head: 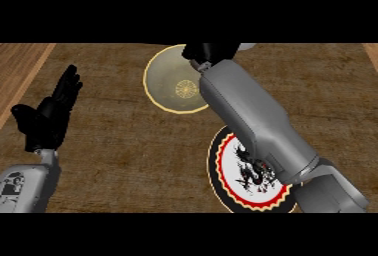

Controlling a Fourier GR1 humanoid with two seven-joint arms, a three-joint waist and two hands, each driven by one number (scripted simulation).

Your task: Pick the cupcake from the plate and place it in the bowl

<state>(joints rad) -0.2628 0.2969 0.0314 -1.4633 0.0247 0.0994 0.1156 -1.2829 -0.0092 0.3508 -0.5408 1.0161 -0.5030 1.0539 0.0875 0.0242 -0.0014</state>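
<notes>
My right forearm reaches from the lower right across the mat to the view's top. There my right hand (210, 51) is bunched over the far rim of the yellow bowl (166, 82), cut off by the view's upper edge. A pale sliver of another object shows at the hand's right side; the cupcake is hidden in the hand. The inside of the bowl that shows holds nothing. The plate (240, 192), white with a black drawing and a red-and-black rim, lies at the lower right, half covered by the forearm. No cupcake shows on its visible part.
My left hand (48, 117) rests open at the left, fingers up, over the brown woven mat (125, 165). Wooden counter strips (18, 65) show along the mat's left and right sides.
</notes>
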